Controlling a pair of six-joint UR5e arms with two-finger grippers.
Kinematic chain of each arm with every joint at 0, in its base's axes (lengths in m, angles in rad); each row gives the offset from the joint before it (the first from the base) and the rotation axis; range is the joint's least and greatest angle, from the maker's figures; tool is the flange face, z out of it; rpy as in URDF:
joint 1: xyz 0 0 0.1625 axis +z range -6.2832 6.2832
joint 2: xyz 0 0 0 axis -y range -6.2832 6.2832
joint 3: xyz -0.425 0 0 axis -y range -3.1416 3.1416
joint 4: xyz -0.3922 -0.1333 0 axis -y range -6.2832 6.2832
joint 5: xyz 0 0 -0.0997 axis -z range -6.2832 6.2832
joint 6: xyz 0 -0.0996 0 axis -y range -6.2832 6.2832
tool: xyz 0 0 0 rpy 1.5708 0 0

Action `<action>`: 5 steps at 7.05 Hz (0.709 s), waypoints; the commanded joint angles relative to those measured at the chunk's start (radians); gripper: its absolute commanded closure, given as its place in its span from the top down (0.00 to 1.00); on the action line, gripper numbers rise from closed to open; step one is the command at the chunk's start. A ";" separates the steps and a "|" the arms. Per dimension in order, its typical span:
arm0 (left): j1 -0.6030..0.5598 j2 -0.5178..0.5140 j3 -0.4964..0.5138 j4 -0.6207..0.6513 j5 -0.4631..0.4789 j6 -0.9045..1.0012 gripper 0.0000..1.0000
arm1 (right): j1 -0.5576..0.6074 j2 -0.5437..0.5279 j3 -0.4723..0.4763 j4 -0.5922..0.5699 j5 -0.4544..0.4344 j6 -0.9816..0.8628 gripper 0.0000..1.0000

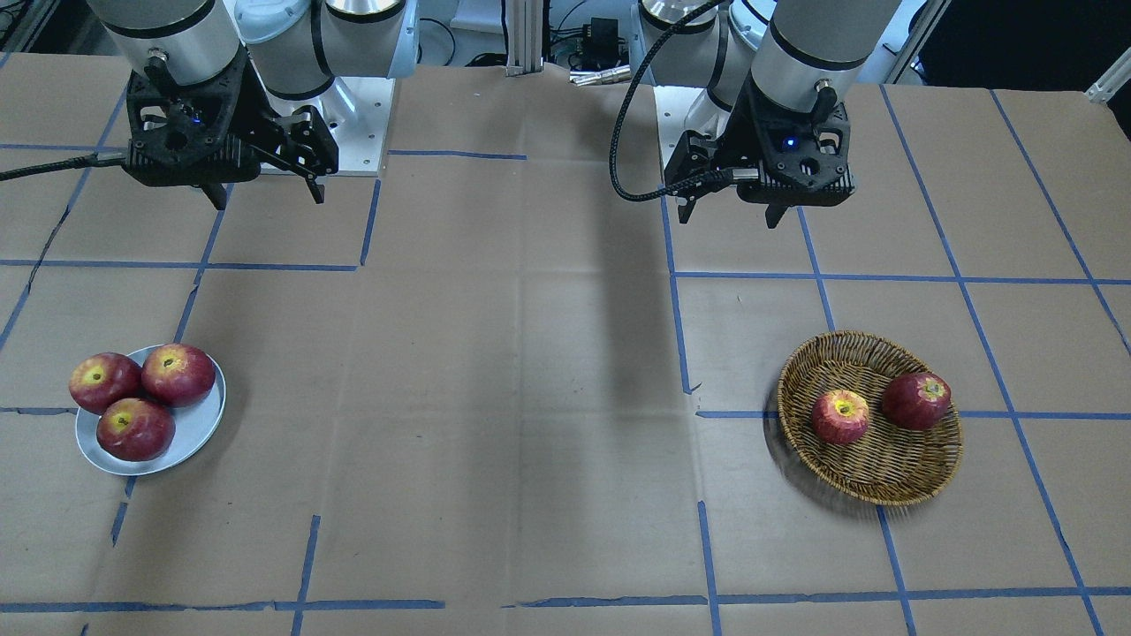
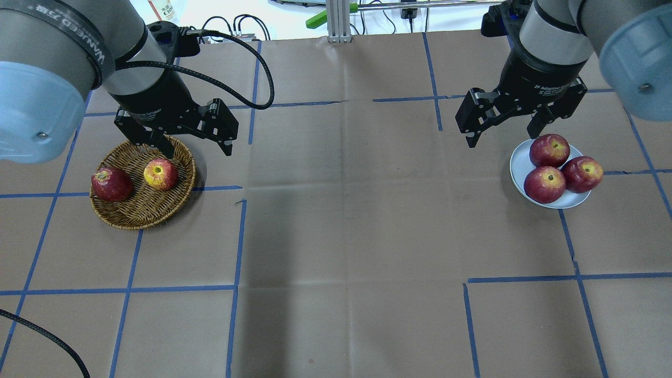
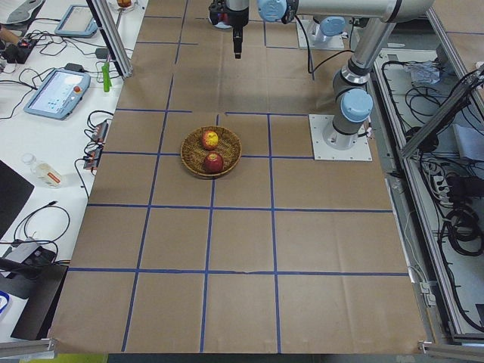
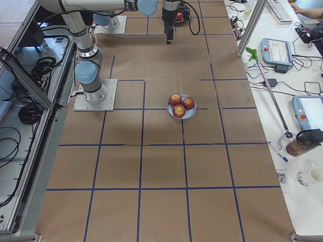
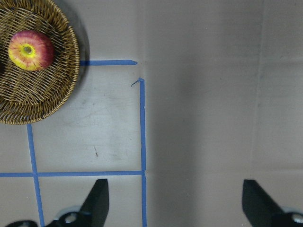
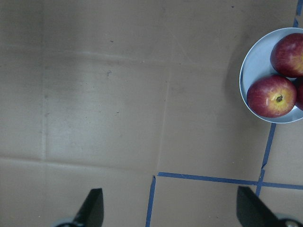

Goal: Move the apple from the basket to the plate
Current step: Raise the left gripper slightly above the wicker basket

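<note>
Brown-covered table [image 1: 530, 495], blue tape grid [image 1: 177, 606], basket [image 1: 884, 468]

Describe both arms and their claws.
The left arm and right arm are silver-grey tubes with pale blue joint caps. The left claw and right claw are black, two-fingered, with white lettering. A black braided cable leaves the left wrist.

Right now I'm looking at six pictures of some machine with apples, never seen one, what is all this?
A two-armed robot stands at a table covered in brown paper with blue tape lines. Four pictures come from fixed cameras: one facing the robot, one behind it, one at each table end. Two come from wrist cameras looking down. The left gripper and right gripper are open, holding nothing. A wicker basket holds a pale yellow-patched apple and a dark red apple; a grey-blue plate holds three red apples.
</note>
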State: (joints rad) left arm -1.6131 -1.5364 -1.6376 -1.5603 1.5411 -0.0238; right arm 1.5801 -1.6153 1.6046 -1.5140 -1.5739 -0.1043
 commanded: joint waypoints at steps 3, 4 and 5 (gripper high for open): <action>0.001 0.005 -0.002 0.003 0.004 0.013 0.99 | 0.001 0.000 0.000 0.000 0.000 0.000 1.00; 0.002 0.030 -0.002 -0.001 0.005 0.031 0.99 | 0.000 0.000 0.000 0.000 0.000 0.000 1.00; 0.018 0.030 0.002 -0.003 0.008 0.151 0.99 | 0.000 0.000 0.000 0.000 0.000 0.000 1.00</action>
State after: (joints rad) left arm -1.6069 -1.5151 -1.6386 -1.5606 1.5467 0.0341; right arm 1.5806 -1.6153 1.6046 -1.5140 -1.5739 -0.1043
